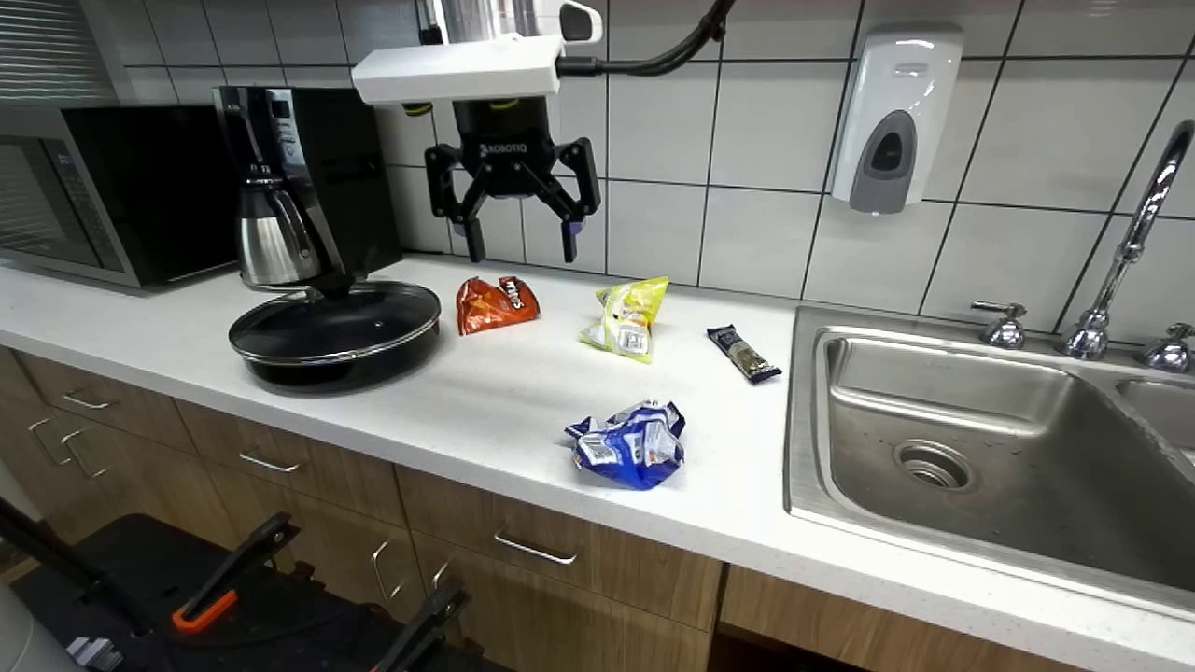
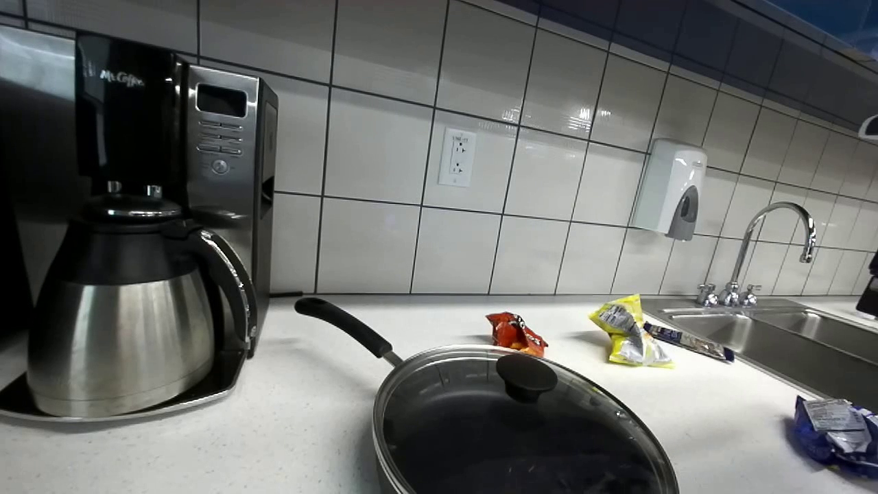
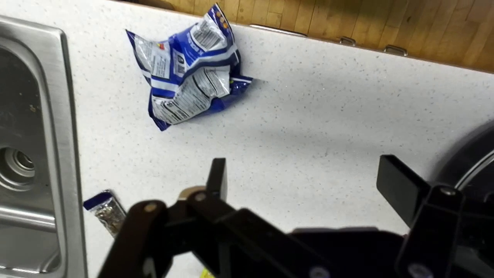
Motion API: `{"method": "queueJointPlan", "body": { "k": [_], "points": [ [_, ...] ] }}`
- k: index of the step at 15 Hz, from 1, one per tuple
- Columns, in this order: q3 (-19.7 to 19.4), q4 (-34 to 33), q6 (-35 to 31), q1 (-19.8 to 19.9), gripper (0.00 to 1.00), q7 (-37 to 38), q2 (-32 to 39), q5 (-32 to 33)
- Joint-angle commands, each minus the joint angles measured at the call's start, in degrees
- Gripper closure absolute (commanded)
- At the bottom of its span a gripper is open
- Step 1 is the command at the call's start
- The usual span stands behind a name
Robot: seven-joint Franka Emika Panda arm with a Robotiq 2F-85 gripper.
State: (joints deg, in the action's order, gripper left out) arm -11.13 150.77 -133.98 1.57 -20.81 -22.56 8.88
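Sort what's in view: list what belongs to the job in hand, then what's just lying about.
Probably the job's, with the open, empty tool above the counter near them:
red bag
yellow bag
blue bag
wrapped bar

Apparently just lying about:
lidded pan
coffee maker
microwave

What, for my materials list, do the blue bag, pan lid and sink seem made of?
Blue bag: glossy, probably plastic film, given creases and highlights. Lid: smooth, likely glass, as the dark inside shows through; its dull black knob may be plastic. Sink: satin grey, apparently stainless steel, given soft reflections.
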Motion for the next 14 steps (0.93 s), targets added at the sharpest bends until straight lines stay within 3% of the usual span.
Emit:
{"method": "queueJointPlan", "body": {
  "k": [1, 8, 14],
  "points": [
    [2.2, -4.1, -1.7, -2.3, 0.00, -1.2, 5.9, -2.3],
    [5.0, -12.1, -3.8, -6.8, 0.00, -7.9, 16.1, -9.6],
    [8.9, -19.5, -2.9, -7.1, 0.00, -15.0, 23.2, -15.7]
  ]
}}
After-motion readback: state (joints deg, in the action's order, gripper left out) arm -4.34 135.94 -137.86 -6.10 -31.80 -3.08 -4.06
